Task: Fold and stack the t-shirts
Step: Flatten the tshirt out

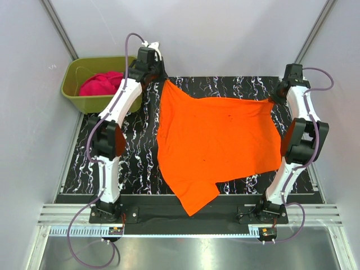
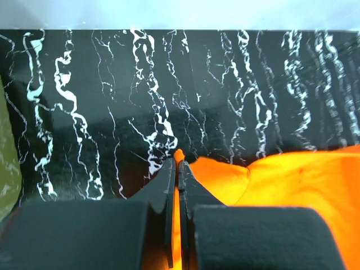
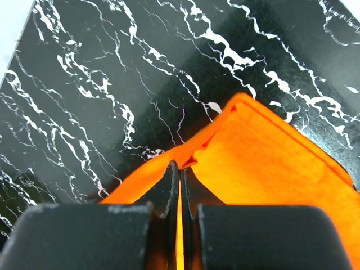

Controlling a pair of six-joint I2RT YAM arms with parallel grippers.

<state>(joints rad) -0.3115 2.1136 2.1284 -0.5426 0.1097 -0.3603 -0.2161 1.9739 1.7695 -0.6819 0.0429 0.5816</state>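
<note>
From the top camera, you had the orange t-shirt (image 1: pixel 216 140) spread across the bench (image 1: pixel 135 157). Its far edge was stretched between the left hand (image 1: pixel 163 79) and the right hand (image 1: pixel 275 97), and its near end trailed over the front edge. The magenta t-shirt (image 1: pixel 103 83) lay in the green tub (image 1: pixel 70 93) at far left. At the left wrist, the left hand (image 2: pixel 178 164) was pinched flat on a corner of orange cloth well above the bench. At the right wrist, the right hand (image 3: pixel 178 166) was likewise clamped on a folded hem. This looked like flattening before the first fold; next you would likely need both hands lowering together, keeping that edge taut.
</note>
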